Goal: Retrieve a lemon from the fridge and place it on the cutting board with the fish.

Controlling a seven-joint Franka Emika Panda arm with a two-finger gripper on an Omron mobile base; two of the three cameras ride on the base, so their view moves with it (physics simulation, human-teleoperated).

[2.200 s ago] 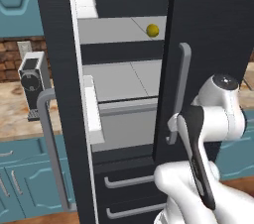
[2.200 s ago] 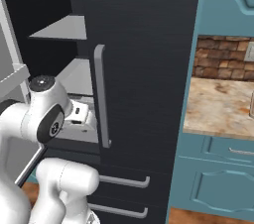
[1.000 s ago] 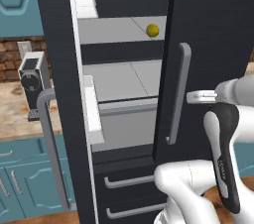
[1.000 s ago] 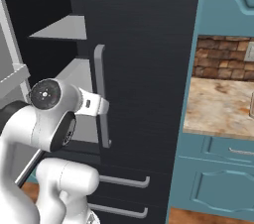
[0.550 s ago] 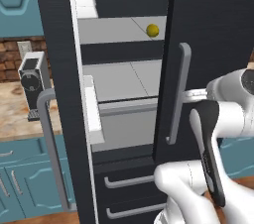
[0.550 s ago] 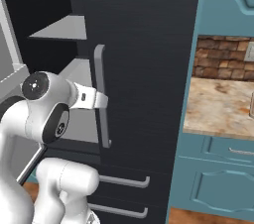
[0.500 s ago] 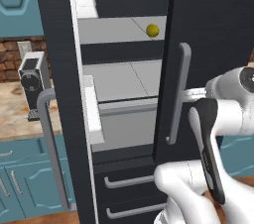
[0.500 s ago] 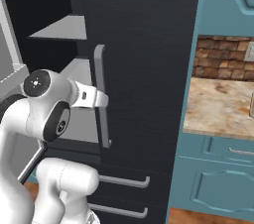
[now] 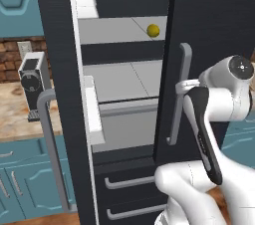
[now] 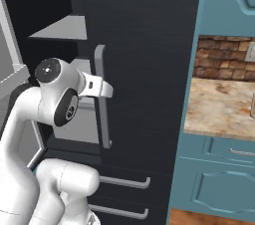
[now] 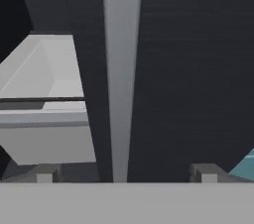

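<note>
Lemon point(image 9: 153, 30), small, firm and likely smooth enough to roll, sits on the upper shelf at frame top; I'd pinch its middle, though my fingers point(image 11: 44, 173) now face the handle point(image 11: 121, 69), spread wide.

No legible text, label, brand, number or sign on any surface here.

The white arm rises from five o'clock in the left base view, elbow bent high, its wrist turned toward nine o'clock, and the gripper point(image 11: 124, 171) holds its jaws spread wide.
</note>
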